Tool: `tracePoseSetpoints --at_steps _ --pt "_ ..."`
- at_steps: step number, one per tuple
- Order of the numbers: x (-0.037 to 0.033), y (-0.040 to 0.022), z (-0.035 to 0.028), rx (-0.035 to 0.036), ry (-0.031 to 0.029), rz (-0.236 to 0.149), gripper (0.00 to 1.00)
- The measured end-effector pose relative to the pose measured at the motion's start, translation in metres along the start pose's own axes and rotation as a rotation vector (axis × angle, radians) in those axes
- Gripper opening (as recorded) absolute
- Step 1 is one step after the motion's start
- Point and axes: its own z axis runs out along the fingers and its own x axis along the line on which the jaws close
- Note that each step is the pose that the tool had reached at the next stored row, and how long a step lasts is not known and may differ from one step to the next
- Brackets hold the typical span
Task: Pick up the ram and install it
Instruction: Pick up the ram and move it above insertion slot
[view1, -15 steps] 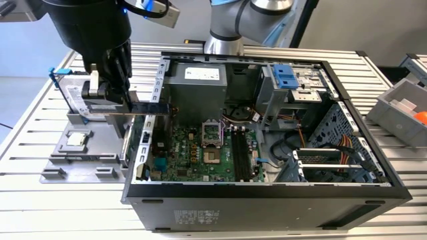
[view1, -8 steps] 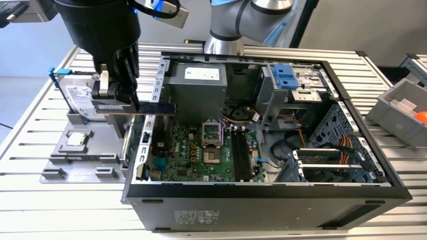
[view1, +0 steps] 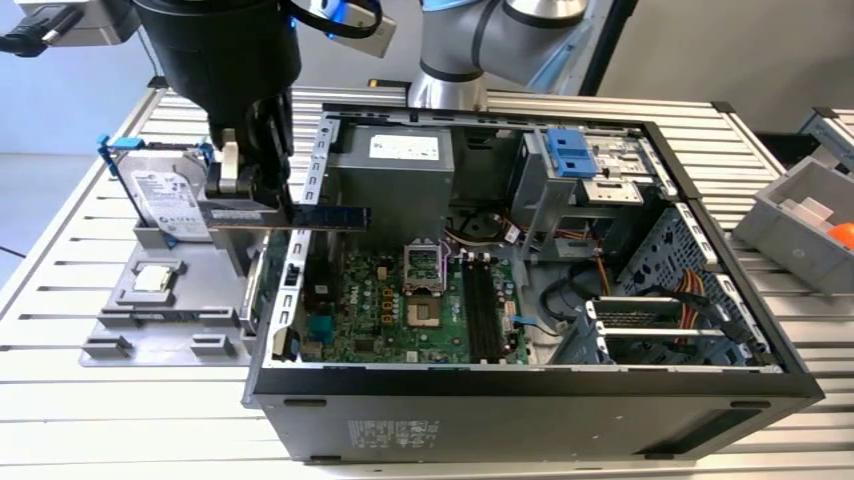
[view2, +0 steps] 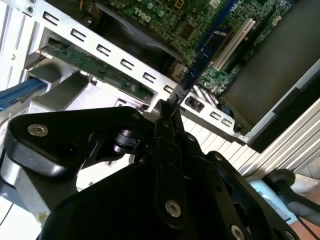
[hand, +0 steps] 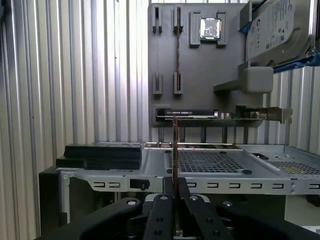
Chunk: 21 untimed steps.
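My gripper (view1: 262, 208) hangs over the edge of the open computer case (view1: 534, 385) on the exterior view's left, shut on the ram (view1: 334, 216). The ram is a thin bluish stick that juts level from the fingers toward the case interior. In the second wrist view the ram (view2: 197, 62) runs edge-on from the gripper (view2: 169, 116) out over the motherboard. The first wrist view shows the ram (hand: 175, 150) as a thin line rising from the shut gripper (hand: 175, 192). The black memory slots (view1: 481, 312) lie on the green motherboard (view1: 387, 310), lower and further toward the exterior view's right.
A grey fixture plate (view1: 147, 305) beside the case carries a silver hard drive in a blue frame (view1: 167, 200), a processor chip (view1: 154, 278) and a card with a metal bracket (hand: 225, 115). A power supply (view1: 394, 165) and drive cage (view1: 587, 165) fill the case's rear. A grey bin (view1: 807, 225) stands at far right.
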Motion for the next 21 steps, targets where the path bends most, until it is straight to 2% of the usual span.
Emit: tracePoseSetpoints --at_steps 21 --pt "-0.0005 -0.0315 0.0006 -0.0022 0.0001 -0.001 0.00"
